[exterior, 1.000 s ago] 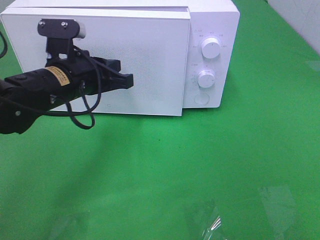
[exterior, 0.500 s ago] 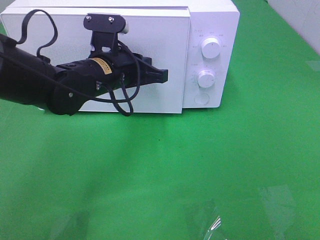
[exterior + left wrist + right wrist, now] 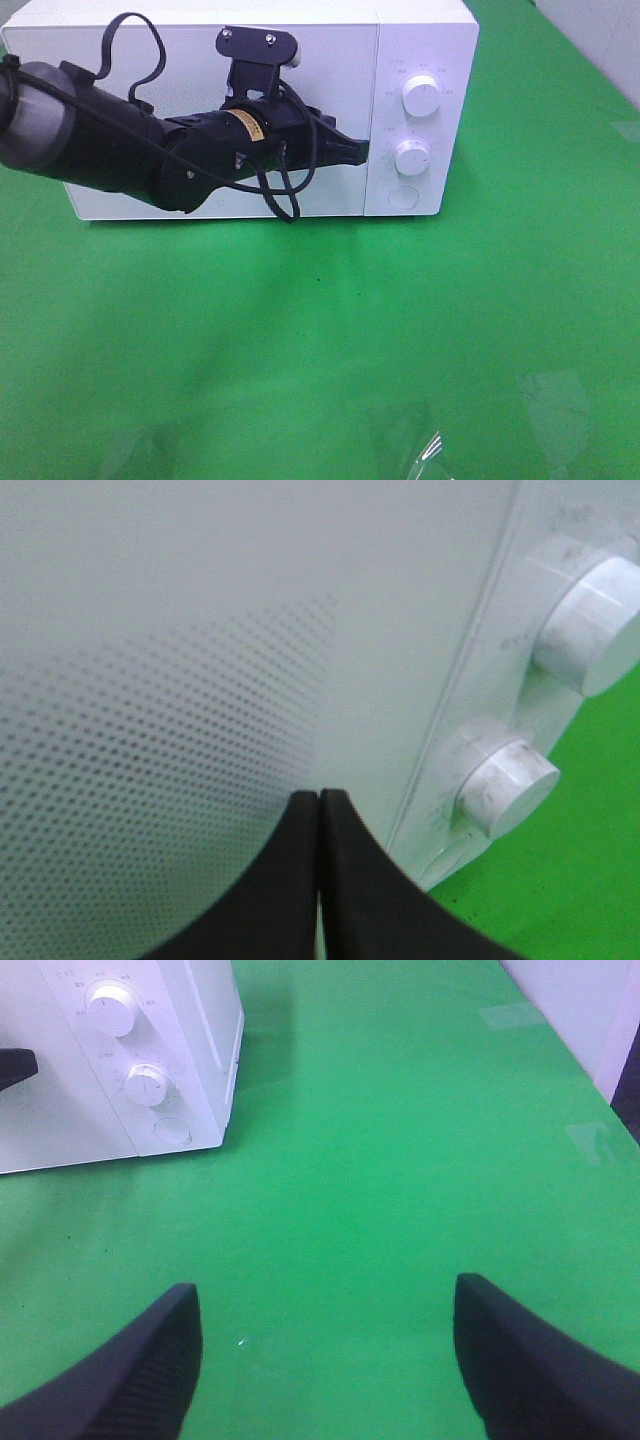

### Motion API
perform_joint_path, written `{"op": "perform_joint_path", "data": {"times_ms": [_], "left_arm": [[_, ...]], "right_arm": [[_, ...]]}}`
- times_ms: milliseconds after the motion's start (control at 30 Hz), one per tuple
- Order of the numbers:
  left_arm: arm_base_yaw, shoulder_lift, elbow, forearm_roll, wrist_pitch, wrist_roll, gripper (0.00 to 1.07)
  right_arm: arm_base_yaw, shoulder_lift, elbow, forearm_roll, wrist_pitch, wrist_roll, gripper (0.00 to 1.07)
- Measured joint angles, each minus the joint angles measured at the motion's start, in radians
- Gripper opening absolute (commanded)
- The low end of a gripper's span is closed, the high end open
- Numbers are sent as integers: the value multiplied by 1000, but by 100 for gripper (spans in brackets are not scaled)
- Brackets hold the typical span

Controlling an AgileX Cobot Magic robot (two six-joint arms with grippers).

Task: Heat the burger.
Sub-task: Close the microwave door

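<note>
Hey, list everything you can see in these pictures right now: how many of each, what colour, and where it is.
microwave: one, white, door closed, at the far side of the table
knobs: two, white, upper knob above lower knob on the microwave's right panel
round button: one, white, below the knobs
table cover: one, green, under everything
clear shiny patches: two, transparent, on the cover's near side
burger: none in view
left arm: one, black with a looping cable, across the microwave door
left end effector: one, black, shut, tip by the door's right edge
right end effector: one, black, open, over bare cover
</note>
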Motion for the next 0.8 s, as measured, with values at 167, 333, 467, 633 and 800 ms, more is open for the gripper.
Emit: {"op": "perform_joint_path", "data": {"times_ms": [167,333,467,633,800], "left_arm": [[0,1,-1,-1,3,3,0],[-3,-17,-6,-18,70,3,0],[-20,-60,-16,-42,173,3,4],[-72,-114,-18,-42,376,3,37],[-116,-159,-18,-47,591,3,95]], "right_arm": [[0,0,0,0,0,0,68],[0,0,0,0,0,0,68],[0,0,0,0,0,0,68],[0,0,0,0,0,0,68],[0,0,0,0,0,0,68]]}}
